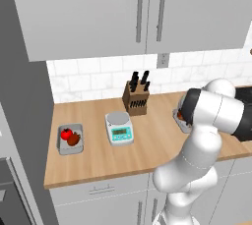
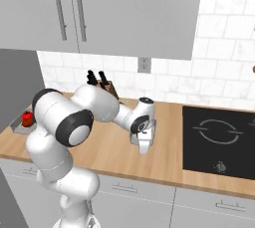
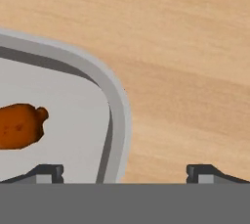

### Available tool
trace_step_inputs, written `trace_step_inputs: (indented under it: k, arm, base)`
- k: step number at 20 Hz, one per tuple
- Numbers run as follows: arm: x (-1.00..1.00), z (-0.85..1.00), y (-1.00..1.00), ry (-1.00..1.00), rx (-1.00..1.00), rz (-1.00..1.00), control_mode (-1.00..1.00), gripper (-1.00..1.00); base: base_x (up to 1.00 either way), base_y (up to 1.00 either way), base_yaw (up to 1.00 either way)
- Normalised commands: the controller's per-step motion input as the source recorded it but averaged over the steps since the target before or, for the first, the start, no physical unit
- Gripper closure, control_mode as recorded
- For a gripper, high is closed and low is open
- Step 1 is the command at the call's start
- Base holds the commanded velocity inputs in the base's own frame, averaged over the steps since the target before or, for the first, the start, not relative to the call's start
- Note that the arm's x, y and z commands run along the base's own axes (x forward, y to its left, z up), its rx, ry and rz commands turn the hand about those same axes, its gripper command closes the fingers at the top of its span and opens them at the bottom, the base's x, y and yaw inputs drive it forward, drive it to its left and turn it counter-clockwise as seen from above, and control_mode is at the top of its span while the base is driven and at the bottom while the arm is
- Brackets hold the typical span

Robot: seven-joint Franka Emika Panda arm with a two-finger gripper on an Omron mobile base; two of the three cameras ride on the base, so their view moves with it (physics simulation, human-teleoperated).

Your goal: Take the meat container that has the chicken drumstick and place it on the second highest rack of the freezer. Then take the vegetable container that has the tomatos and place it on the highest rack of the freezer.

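Observation:
In the hand view, the meat container (image 3: 116, 115) is a grey tray with a rounded rim, and the orange-brown chicken drumstick (image 3: 19, 125) lies in it. My gripper (image 3: 125, 173) is open just above it. The tray's right rim runs between the fingertips (image 3: 49, 171), one over the tray floor and the other over bare counter. The right base view shows the gripper (image 2: 143, 145) pointing down at the counter. My arm hides most of the meat container (image 1: 178, 122). The vegetable container (image 1: 70, 139) with two tomatos (image 1: 66, 133) sits at the counter's left end. The freezer and its racks are out of view.
A white kitchen scale (image 1: 119, 128) and a knife block (image 1: 136, 97) stand between the two containers. A black cooktop (image 2: 219, 140) lies to the right of the gripper. A tall grey panel (image 1: 24, 116) bounds the counter's left end. Wall cabinets (image 1: 128, 8) hang overhead.

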Motion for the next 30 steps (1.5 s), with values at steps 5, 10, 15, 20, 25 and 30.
trace_step_inputs:
  k: [5, 10, 15, 20, 25, 30]
  arm:
    - [0.00, -0.01, 0.00, 0.00, 0.00, 0.00, -1.00, 1.00]
    - [0.00, 0.00, 0.00, 0.00, 0.00, 0.00, -1.00, 1.00]
    - [-0.02, 0.24, 0.00, 0.00, 0.00, 0.00, -1.00, 1.00]
    - [-0.21, 0.72, 0.00, 0.00, 0.01, -0.01, -1.00, 1.00]
    - [-0.34, 0.82, 0.36, -0.10, -0.02, -0.01, -1.00, 1.00]
    - [-0.48, 0.84, 0.94, -0.10, -0.03, -0.01, -1.00, 1.00]
  base:
    - [0.00, 0.00, 0.00]
    - [0.00, 0.00, 0.00]
    - [0.00, 0.00, 0.00]
    - [0.00, 0.00, 0.00]
    - [0.00, 0.00, 0.00]
    - [0.00, 0.00, 0.00]
